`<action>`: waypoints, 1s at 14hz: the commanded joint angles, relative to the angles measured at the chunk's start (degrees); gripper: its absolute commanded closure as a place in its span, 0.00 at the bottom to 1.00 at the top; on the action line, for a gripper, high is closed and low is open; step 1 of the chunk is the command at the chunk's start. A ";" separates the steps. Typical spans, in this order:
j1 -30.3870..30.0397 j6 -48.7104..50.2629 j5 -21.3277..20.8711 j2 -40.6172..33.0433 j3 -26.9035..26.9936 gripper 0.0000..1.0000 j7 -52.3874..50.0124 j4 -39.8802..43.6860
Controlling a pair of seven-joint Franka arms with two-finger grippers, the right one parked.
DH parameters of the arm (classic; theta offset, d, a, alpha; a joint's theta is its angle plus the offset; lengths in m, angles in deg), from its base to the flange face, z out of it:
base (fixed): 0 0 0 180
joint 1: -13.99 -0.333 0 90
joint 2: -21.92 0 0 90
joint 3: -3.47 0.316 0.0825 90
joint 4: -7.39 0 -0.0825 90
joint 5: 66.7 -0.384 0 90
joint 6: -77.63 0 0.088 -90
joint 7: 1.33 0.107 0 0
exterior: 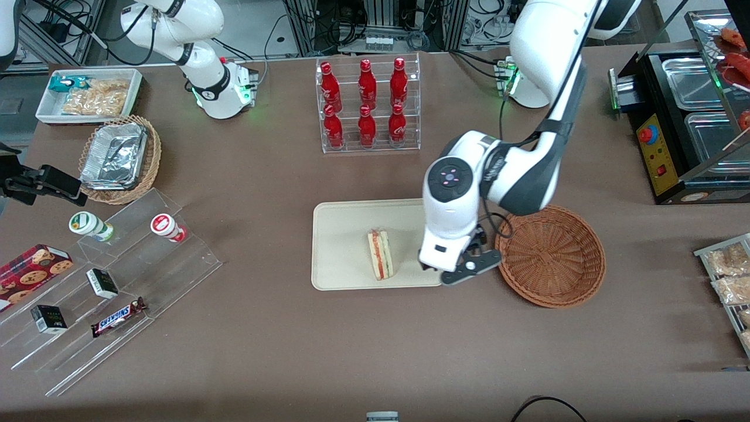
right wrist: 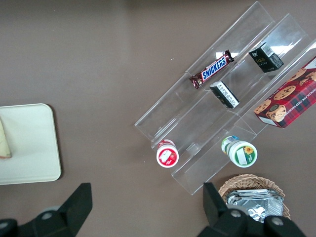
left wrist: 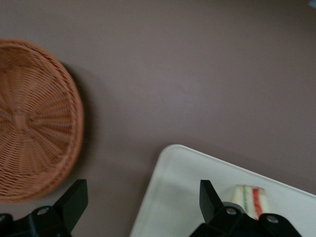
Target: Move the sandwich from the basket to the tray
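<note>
You see pale bread sandwich [exterior: 381, 254], red, orange, green stripes along cut edge, frame centre. Cream-beige tray [exterior: 340, 234] beneath. Reddish-brown woven basket [exterior: 552, 255] at right of centre. White-and-black gripper [exterior: 454, 271], fingers spread, over tray's edge. Red bottles [exterior: 365, 101] at upper centre. Table [exterior: 263, 351] brown.

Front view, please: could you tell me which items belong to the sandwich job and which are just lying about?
Job:
sandwich, lying on the tray
basket, empty
gripper, open, above the tray's edge

Lying about:
red bottles
foil trays
Snickers bar
cookie box
</note>
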 commanded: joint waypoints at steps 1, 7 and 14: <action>-7.53 1.40 1.55 -7.31 -1.98 0.00 8.57 -6.52; -37.15 13.62 2.78 -18.55 -19.40 0.00 30.98 -10.47; -39.29 28.92 7.70 -31.22 -19.41 0.00 42.71 -10.65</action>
